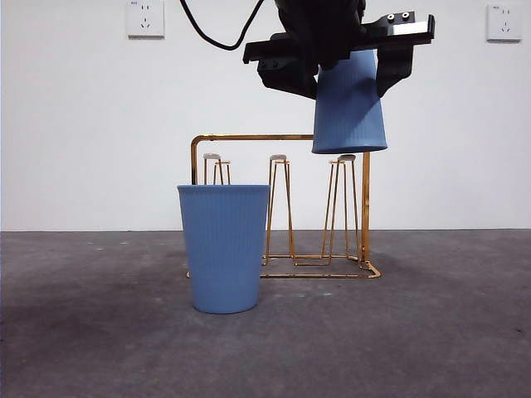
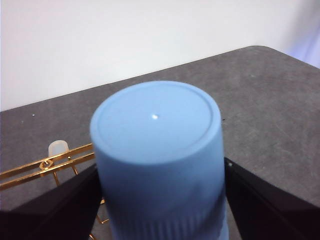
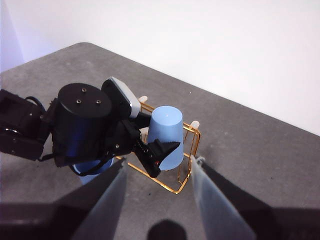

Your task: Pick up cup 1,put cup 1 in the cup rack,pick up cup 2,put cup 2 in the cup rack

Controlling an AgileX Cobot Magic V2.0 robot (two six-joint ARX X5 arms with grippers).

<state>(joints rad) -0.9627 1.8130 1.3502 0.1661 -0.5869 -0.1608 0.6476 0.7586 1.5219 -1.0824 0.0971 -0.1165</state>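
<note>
While one blue cup (image 1: 224, 247) stands upright on the table (image 1: 431, 332) nearest the front camera, mouth up, it sits left of centre and hides the near left corner of the rack behind it. Just beyond it stands the gold wire rack (image 1: 286, 207), its arched handle frame rising at the back and its thin hairpin pegs standing upright with pale tips. Three pegs show clear of the cup in the front view, and none of them carries a cup.

Above the right end of the rack, the left pincer (image 1: 348, 70) pinches a second blue cup (image 1: 349, 104) upside down, one black jaw pressed to each side of its ribbed wall. The cup's open mouth hangs level with the handle bar, right over the rightmost peg (image 1: 346, 157), whose pale tip is just at the rim. In the left wrist view the cup's flat bottom (image 2: 156, 122) fills the middle, with the gold bar and one pale peg tip (image 2: 57, 148) beside it.

Farther off, the right pincer (image 3: 157, 200) hangs high over the table with its jaws partly open, holding nothing, looking down on the left arm, the cup and the rack (image 3: 187, 150).
</note>
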